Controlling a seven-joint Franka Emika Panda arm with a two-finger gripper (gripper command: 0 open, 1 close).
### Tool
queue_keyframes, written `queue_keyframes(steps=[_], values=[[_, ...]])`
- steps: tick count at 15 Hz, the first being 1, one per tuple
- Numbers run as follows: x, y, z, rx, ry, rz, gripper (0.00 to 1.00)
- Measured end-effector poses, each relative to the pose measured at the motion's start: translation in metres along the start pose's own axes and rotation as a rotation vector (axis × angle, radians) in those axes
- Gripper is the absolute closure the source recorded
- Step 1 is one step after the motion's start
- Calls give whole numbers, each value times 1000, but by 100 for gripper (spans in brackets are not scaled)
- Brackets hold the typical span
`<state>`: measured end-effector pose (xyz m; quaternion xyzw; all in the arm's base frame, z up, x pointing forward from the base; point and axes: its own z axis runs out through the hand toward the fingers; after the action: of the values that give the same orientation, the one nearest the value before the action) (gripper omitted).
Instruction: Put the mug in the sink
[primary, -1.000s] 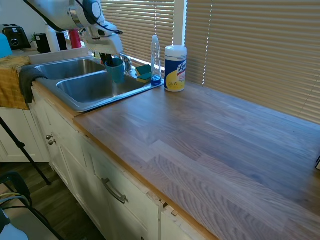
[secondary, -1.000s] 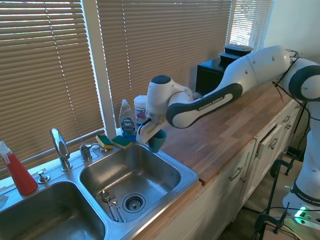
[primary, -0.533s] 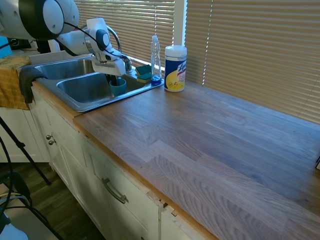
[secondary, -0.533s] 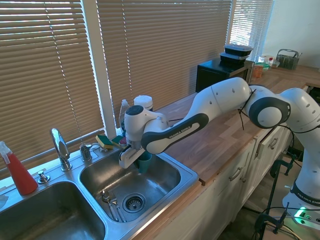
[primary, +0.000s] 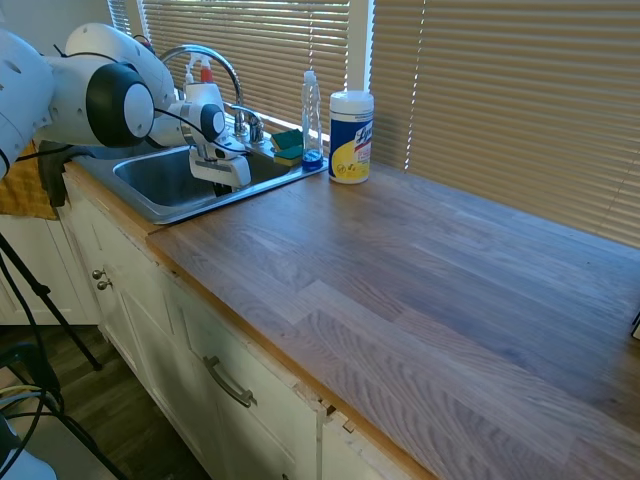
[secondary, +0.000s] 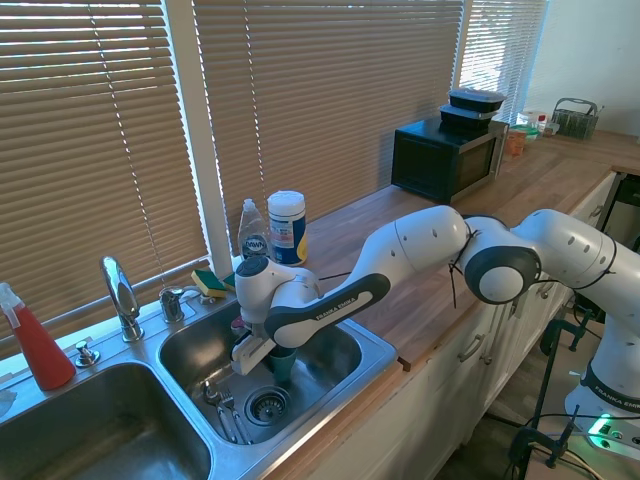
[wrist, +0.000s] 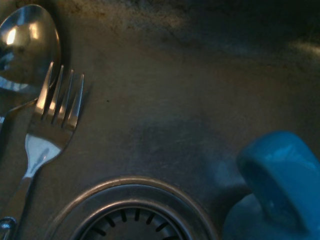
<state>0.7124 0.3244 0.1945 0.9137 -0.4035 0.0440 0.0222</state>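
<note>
Mug (secondary: 282, 362) hangs low in the sink's (secondary: 345, 375) right basin, just above the floor by the drain (wrist: 131, 215). Your pincer (secondary: 272, 352) grips it clenched from above, clear of the fork (wrist: 50, 127) and spoon (wrist: 25, 47), so judge it ready for release.

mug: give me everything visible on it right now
The mug is teal-blue, smooth and glossy, ceramic by the look. It stands upright, low inside the sink basin that has the drain, beside the drain grate. The pincer grips its top, so the rim is hidden. The wrist view shows a thick looped handle. Whether its base touches the basin floor cannot be told. A fork and spoon lie nearby, apart from it.
</note>
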Motion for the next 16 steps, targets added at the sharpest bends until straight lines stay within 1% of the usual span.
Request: queue_keyframes(steps=[3,4,12,16], values=[[-4,-3,11,-8,-6,1,100],[-4,-4,13,-9,-8,1,0],[-1,-8,10,-1,-11,9,0],[5,-10,-3,16,-5,17,0]])
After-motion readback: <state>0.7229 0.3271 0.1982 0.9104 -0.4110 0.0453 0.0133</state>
